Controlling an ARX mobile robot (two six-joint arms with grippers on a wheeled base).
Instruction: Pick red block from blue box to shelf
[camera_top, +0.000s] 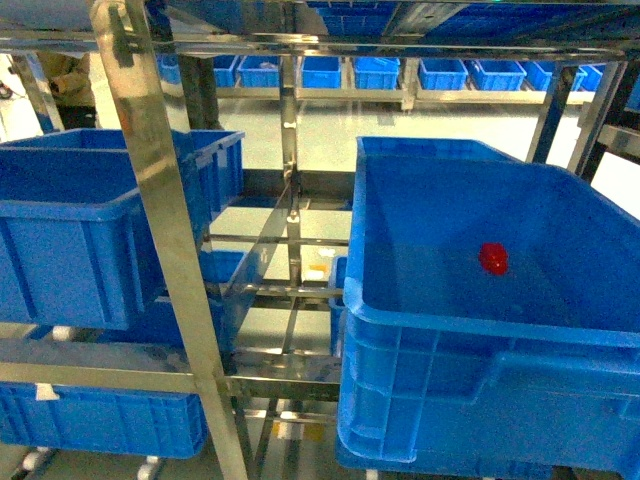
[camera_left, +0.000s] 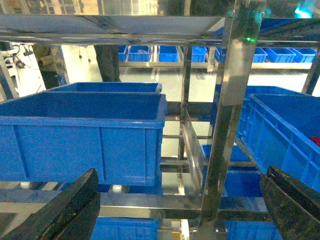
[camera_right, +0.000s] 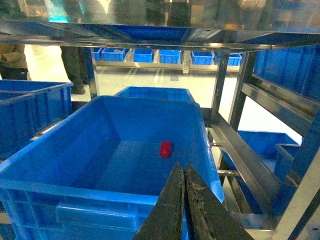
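The red block (camera_top: 492, 258) lies on the floor of a big blue box (camera_top: 470, 322) on the right side of the steel shelf (camera_top: 165, 230). From the right wrist, the block (camera_right: 165, 148) sits near the box's far wall, inside the blue box (camera_right: 75, 187). My right gripper (camera_right: 181, 169) is shut with nothing in it, hovering just before the box's near rim. My left gripper (camera_left: 182, 172) is open and empty, facing a shelf post (camera_left: 227, 115) and cross rail. Neither gripper shows in the head view.
A second large blue crate (camera_top: 90, 230) stands on the left of the same tier, also in the left wrist view (camera_left: 80, 130). More crates (camera_top: 100, 420) fill the tier below. A steel tier (camera_right: 150, 20) runs close overhead. Small blue bins (camera_top: 380, 72) line the far rack.
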